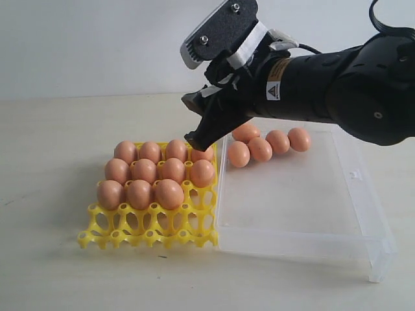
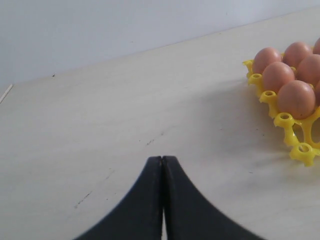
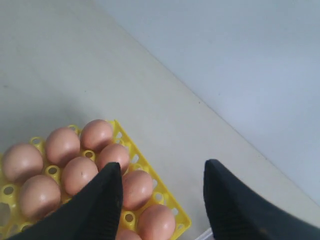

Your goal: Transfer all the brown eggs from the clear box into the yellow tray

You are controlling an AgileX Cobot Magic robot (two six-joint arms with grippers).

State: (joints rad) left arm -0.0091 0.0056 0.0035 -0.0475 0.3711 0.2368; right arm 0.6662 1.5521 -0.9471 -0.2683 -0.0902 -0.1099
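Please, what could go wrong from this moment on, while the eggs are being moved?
1. The open right hand hangs well above the smooth brown eggs in the bright yellow plastic lattice tray; a careless move down could knock one loose.
2. The five eggs left in the clear plastic box lie packed together, so gripping one may send its neighbours rolling.

Tabletop (image 1: 52,272): pale beige, matte, flat. A few faint dark scuff marks (image 2: 152,141) show on it in the left wrist view. Wall (image 1: 97,45): plain light grey-white, meets the table's far edge.
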